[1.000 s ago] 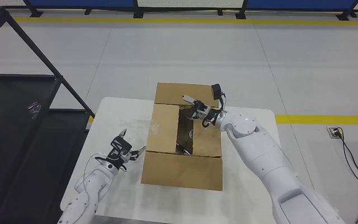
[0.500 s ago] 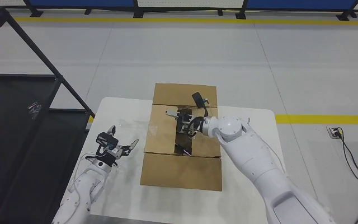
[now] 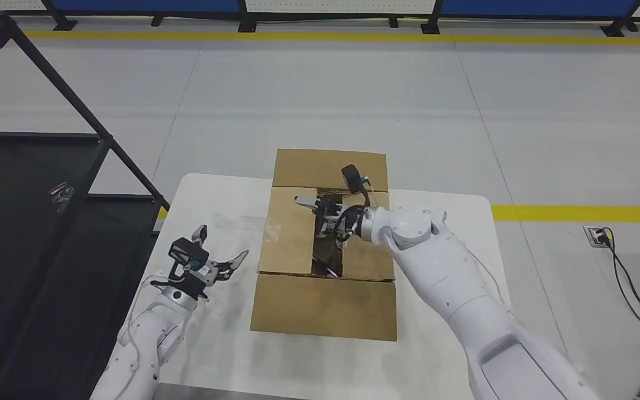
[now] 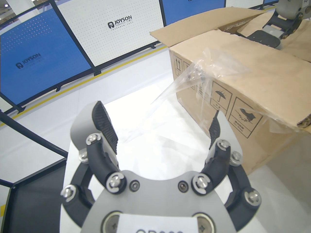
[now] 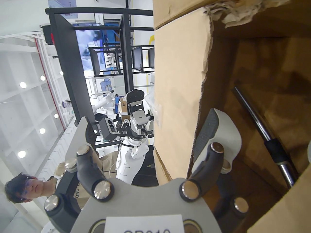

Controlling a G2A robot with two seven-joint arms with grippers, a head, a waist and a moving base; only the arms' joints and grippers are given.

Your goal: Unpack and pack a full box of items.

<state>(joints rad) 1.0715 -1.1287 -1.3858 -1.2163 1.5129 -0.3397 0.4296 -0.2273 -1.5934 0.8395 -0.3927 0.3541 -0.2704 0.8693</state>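
Cardboard flap [image 5: 179, 86] sits between the spread right fingers [image 5: 211, 132]; left fingers [image 4: 104, 122] spread, empty.

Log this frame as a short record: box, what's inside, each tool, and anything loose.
box: cardboard, on the white table, top partly open
inside: a metal rod with a black sleeve; rest hidden
right tool: open, astride the edge of one flap at the opening
left tool: open, empty, over the table beside the box
loose: clear plastic film hanging off the box's side

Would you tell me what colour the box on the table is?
The box is plain brown cardboard, clearest in the top view.
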